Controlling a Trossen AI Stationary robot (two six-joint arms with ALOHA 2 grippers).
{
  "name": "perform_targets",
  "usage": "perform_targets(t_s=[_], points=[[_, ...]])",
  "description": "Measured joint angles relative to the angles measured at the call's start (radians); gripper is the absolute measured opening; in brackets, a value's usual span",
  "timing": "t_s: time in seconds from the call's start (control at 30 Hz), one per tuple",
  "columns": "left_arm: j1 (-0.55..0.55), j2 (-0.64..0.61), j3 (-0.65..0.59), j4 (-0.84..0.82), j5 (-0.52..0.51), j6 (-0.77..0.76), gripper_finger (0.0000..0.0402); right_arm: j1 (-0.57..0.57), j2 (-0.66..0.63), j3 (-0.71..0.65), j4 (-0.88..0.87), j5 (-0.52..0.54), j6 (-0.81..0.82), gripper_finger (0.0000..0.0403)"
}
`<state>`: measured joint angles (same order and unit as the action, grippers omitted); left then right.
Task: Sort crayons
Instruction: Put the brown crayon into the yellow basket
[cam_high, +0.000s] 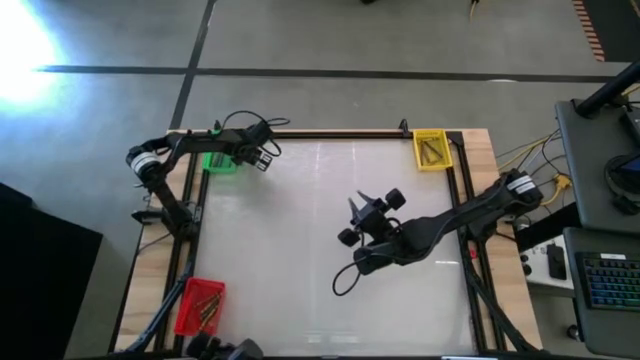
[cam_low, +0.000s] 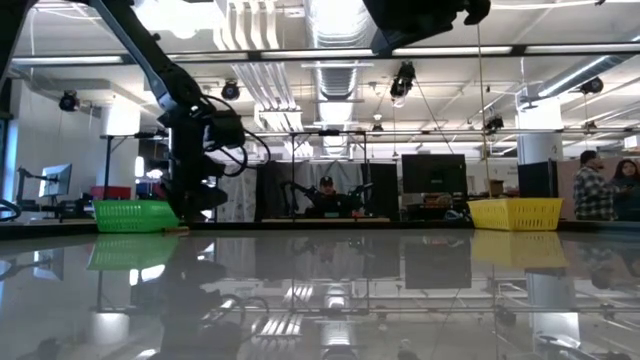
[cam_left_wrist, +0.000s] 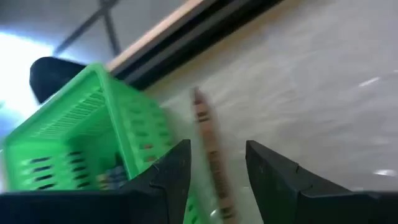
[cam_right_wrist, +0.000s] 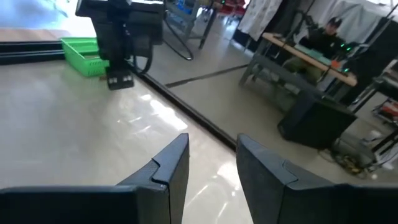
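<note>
Brownish, paper-wrapped crayon (cam_left_wrist: 208, 155); thin, blurred.

— Where can I pass?
— I see the table (cam_high: 300, 260) middle open around my right gripper (cam_high: 368, 212).
— Obstacles?
— Green bin (cam_high: 221, 161) crowds my left gripper (cam_high: 262, 160); yellow bin (cam_high: 431, 149), red bin (cam_high: 201, 305) block corners.

Premises: open-plan robotics lab. Exposed ceiling ducts (cam_low: 335, 45), strip lighting, monitors (cam_low: 433, 172) on benches, seated person (cam_low: 327, 197), concrete floor (cam_high: 330, 50), cabling beside the surface.
</note>
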<state>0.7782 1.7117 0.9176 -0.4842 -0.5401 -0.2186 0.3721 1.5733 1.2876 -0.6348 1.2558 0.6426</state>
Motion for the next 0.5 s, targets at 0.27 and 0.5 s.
perform_targets(t_s=[0.27, 0.5], points=[[0.023, -0.001, -0.003, -0.003, 0.050, -0.009, 0.0137, -0.011, -0.013, -0.004, -0.017, 0.034, -0.007, 0.0123], [0.062, 0.004, -0.002, 0.010, 0.060, -0.007, 0.0137, -0.011, -0.013, -0.007, -0.015, 0.029, -0.003, 0.0123]])
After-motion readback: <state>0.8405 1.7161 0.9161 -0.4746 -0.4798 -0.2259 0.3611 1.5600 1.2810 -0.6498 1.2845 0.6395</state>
